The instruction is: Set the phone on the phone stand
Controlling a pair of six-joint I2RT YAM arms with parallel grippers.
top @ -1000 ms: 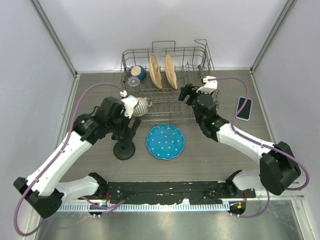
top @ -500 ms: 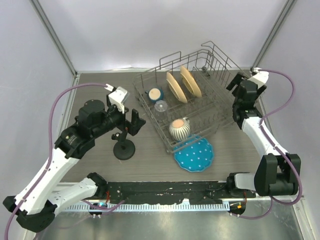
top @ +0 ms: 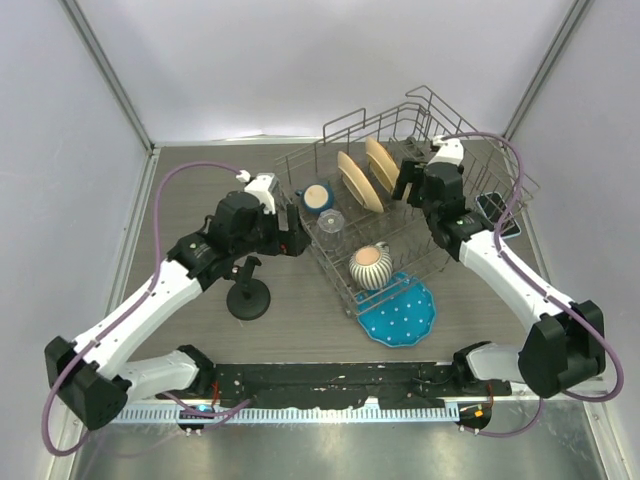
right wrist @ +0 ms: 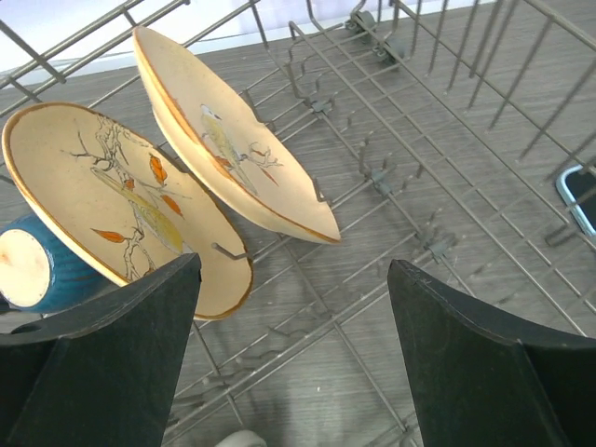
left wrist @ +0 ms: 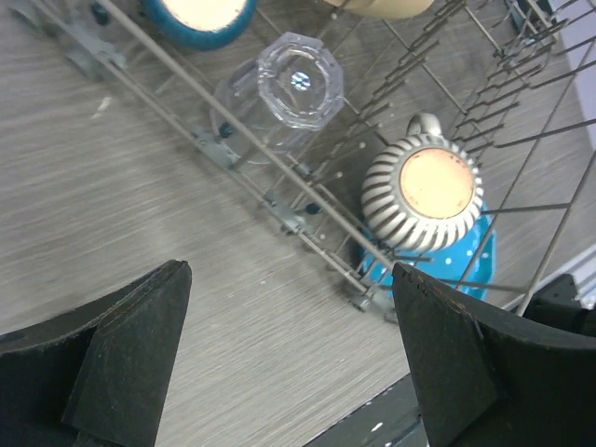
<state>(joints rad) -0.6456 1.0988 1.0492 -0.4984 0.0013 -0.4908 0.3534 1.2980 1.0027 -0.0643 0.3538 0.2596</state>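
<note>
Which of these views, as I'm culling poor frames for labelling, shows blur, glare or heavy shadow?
Top external: light is soft and even, shadows are faint, and all is sharp, including the black disc-based phone stand. Left wrist: the clear faceted drinking glass carries a bright glint, and the wood-grain table looks slightly soft. Right wrist: the cream leaf-painted plates are crisp, with no glare.

— What's the left wrist feed giving you?
— I see the rack (left wrist: 279, 200) cutting slantwise over the table (left wrist: 121, 205). Inside the rack: a glass (left wrist: 296, 84), a striped mug (left wrist: 410, 219), a blue cup (left wrist: 200, 28). A dotted plate (left wrist: 484, 256) lies under the rack's corner.
— And the left gripper (left wrist: 289, 270)?
— Spread wide outside the rack, nothing between my fingers (left wrist: 130, 345).
</note>
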